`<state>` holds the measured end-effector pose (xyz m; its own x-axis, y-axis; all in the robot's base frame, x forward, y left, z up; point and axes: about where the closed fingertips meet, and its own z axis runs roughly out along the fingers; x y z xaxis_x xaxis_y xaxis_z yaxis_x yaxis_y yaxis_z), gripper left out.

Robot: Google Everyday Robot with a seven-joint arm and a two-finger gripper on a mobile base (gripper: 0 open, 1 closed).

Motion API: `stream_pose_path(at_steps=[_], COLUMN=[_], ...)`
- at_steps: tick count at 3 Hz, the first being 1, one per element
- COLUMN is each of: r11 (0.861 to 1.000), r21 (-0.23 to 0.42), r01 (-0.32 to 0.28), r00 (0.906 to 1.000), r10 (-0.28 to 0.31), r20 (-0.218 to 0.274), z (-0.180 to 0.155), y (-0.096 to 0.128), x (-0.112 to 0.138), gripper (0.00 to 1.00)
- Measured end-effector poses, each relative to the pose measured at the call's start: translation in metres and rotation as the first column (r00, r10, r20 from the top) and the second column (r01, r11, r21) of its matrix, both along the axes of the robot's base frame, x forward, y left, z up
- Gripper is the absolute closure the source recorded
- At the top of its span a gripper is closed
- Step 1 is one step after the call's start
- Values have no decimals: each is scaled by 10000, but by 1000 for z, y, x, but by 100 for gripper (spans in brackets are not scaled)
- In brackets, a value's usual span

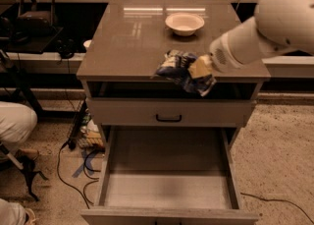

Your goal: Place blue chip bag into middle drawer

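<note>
tool (200, 67) clasping blue chip bag (177, 68), countertop (127, 47) edge

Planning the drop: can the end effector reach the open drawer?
Probably yes. The end effector, holding the chip bag at the front of the cabinet top, has the pulled-out drawer open below, the handled drawer front between.

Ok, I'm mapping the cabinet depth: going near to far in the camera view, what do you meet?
middle drawer, handled drawer front, blue chip bag in the gripper at the top's front edge, white bowl.

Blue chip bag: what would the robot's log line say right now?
gripper: shut on blue chip bag | bag: held at front edge of cabinet top | middle drawer: open below | placed: not yet
</note>
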<state>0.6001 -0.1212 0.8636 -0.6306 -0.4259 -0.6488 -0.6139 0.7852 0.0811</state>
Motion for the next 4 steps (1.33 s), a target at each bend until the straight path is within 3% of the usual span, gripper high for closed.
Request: stream_pose_path(at_steps=[1, 2, 3, 4], r11=[9910, 9910, 9883, 9691], r21=[249, 249, 147, 292], r01=[1313, 1313, 1518, 2448], r00=[9899, 9899, 9830, 9374], r10=[-1297, -1297, -1494, -2289], r20=[-571, -571, -1070, -2624], z=[-23, -23, -44, -109], y=[-43, -43, -48, -71], x=[-35, -35, -38, -63], gripper=[100, 100, 100, 100])
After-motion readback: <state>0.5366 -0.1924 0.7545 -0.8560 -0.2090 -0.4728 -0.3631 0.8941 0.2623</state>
